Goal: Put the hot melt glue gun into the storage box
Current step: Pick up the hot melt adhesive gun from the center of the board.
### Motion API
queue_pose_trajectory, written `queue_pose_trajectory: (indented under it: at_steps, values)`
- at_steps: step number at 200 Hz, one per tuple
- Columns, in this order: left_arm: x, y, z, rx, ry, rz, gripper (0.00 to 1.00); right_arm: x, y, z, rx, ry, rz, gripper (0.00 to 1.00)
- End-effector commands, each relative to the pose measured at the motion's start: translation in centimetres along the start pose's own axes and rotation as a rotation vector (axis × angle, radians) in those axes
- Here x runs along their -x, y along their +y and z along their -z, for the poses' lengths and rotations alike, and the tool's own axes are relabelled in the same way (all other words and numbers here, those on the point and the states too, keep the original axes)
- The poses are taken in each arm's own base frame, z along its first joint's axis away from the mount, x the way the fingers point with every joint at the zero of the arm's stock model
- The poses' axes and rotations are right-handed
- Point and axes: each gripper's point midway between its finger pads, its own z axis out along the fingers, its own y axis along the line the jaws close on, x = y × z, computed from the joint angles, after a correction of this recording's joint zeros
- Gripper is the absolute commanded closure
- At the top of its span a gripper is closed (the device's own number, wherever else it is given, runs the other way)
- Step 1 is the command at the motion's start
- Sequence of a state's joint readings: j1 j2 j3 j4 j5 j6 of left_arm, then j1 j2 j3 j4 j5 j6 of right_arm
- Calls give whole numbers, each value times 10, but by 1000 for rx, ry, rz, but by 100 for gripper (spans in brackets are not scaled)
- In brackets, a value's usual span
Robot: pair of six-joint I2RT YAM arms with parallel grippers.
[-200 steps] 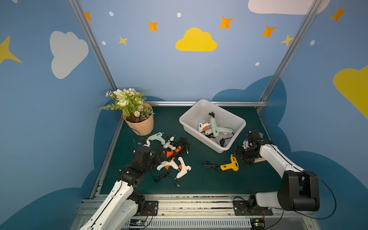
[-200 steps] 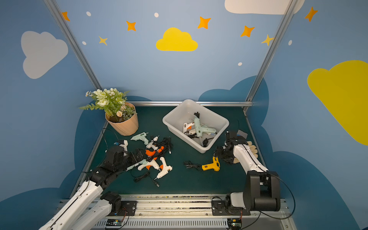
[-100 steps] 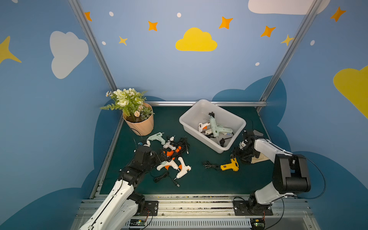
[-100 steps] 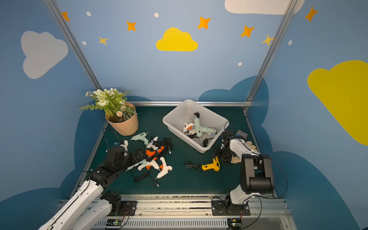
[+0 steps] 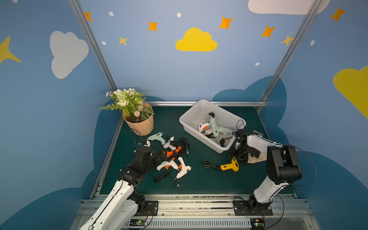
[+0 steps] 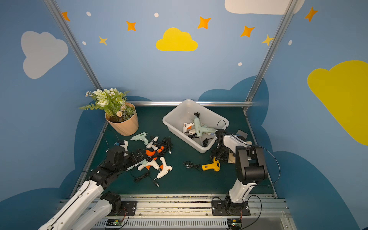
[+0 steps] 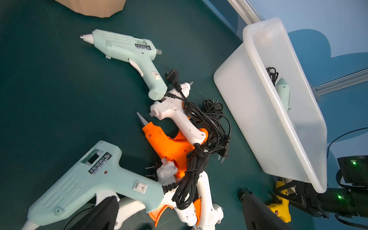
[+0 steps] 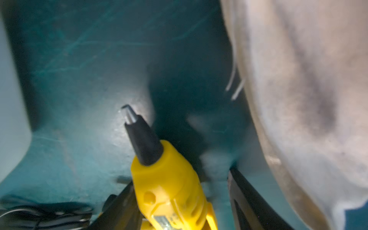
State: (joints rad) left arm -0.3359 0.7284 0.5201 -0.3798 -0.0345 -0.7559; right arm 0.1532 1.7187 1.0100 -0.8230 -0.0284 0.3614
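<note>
Right jaws have moved in from beside the storage box [image 5: 196, 114] and now straddle the yellow hot melt glue gun [image 5: 230, 165], not clamped, a gap showing on one side. It lies on the tabletop [image 5: 199, 185] just outside the box. Left jaws gape wide, well apart from the box.

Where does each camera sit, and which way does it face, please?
Top views: high above the base rail, looking down over the table; left arm and right arm show.
Left wrist: on the left arm, facing the gun pile and storage box; its fingers show.
Right wrist: on the right arm, close over the yellow glue gun; its fingers show.
Shared: top views and left wrist show the storage box.
</note>
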Motion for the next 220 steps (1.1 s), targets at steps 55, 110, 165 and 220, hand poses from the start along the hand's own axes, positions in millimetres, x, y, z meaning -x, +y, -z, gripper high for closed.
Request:
queue_pose_trajectory:
  at_steps: [55, 110, 165, 220]
  values:
    - [0, 1, 0, -4, -8, -1, 0, -13, -4, 12, -57, -9, 65, 77]
    - [2, 1, 1, -4, -17, -1, 0, -16, -9, 76, -199, -194, 127, 88]
    - [0, 2, -1, -10, -15, 9, 0, -25, -22, 169, -226, -460, 114, 91]
    - [0, 1, 0, -14, -19, 9, 0, -40, -8, 257, 27, -816, 146, 93]
